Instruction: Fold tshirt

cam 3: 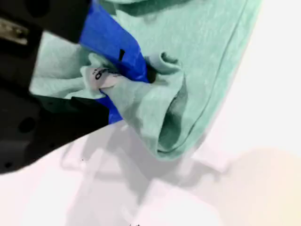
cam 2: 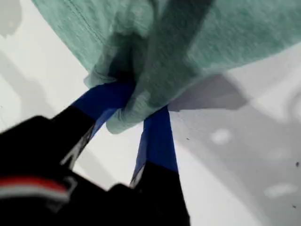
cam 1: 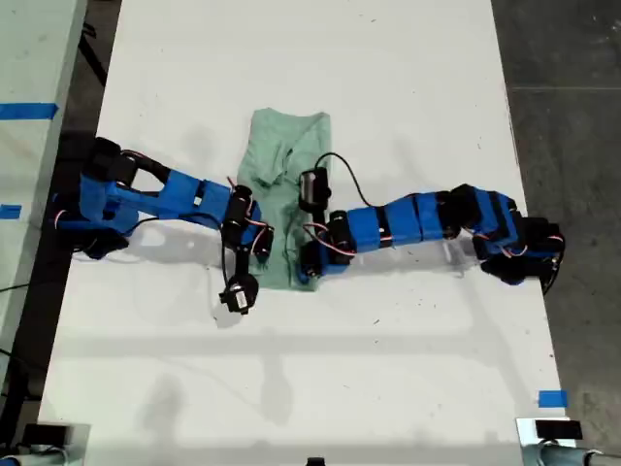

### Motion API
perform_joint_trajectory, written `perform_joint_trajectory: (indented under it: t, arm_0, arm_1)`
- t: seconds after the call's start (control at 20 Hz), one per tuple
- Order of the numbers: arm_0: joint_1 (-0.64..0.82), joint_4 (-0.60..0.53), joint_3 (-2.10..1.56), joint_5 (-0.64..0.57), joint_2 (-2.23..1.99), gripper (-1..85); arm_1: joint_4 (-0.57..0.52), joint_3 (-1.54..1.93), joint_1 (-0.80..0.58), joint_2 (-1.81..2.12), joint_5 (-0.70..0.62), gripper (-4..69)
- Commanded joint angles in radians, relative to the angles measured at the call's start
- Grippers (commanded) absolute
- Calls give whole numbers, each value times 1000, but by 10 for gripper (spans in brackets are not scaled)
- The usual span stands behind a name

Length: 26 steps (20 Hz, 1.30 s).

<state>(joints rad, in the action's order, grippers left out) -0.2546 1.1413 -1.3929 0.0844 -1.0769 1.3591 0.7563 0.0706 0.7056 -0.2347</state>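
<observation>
Tshirt (cam 1: 287,165) is lying around the middle of the white tabletop (cam 1: 408,87), a bit toward the far edge in the exterior view, already narrowed into a long strip with both arms meeting at its near end. My first hand (cam 2: 134,110) is clamped on a bunched wad of the mint cloth, blue fingers (cam 2: 157,141) pinched either side of it, with the bunch looking slightly off the tabletop. My second hand (cam 3: 127,82) is shut on cloth too, gripping a fold right where the little white label (cam 3: 99,75) sticks out. Which arm in the exterior view belongs to which wrist camera, honestly can't tell from these shots. What worries me: both grips look like they've got several layers scrunched together rather than a clean edge, so if the near end gets carried over toward the far end the fold will probably come out lumpy or skewed. Also if one arm lifts or travels faster than the other, the strip could twist or drag sideways and undo the side folds. And the two hands are really close together over the cloth, so they could bump each other. Pose-wise, both arms reach in low from opposite side edges of the tabletop, stretched out nearly flat, wrists angled down onto the near end of the shirt.
</observation>
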Motion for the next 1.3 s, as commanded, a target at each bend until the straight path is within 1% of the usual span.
perform_joint_trajectory:
  t: [0.0, 0.2, 0.3, 0.35, 0.5, 0.55, 0.6, 0.7, 0.8, 0.95, 1.0, 1.1, 1.15, 1.25]
  arm_0:
    - [-25, -3, -5, 23, -2, 0]
    - [-41, -11, 5, 15, -51, 0]
    - [-63, -3, 46, -26, -97, 0]
    - [-83, 35, 110, -48, -103, 0]
    - [-152, 201, 434, -146, -12, 0]
    - [-179, 261, 543, -152, 28, 0]
    - [-206, 284, 606, -158, 46, 0]
    - [-255, 272, 627, -153, 43, 0]
    - [-299, 227, 635, -150, 43, 0]
    - [-336, 161, 647, -150, 37, 0]
    - [-337, 160, 647, -153, 26, 0]
    - [-311, 192, 644, -184, -5, 0]
    - [-285, 232, 644, -207, -21, 0]
    - [-201, 348, 644, -285, -67, 0]
  arm_1:
    - [-8, 11, 23, -14, -3, -19]
    - [9, 11, 43, 23, -12, -19]
    - [48, 18, 61, 92, -31, -18]
    - [66, 41, 74, 150, -38, -18]
    - [110, 95, 140, 313, -78, -18]
    - [117, 95, 172, 347, -78, -18]
    - [121, 87, 209, 373, -84, -18]
    - [124, 54, 276, 396, -75, -18]
    - [110, 20, 333, 407, -60, -18]
    - [78, 17, 371, 425, -34, -18]
    - [84, 17, 364, 434, -35, -18]
    - [127, 23, 308, 465, -69, -18]
    - [155, 35, 268, 489, -103, -18]
    - [221, 78, 164, 541, -195, -18]
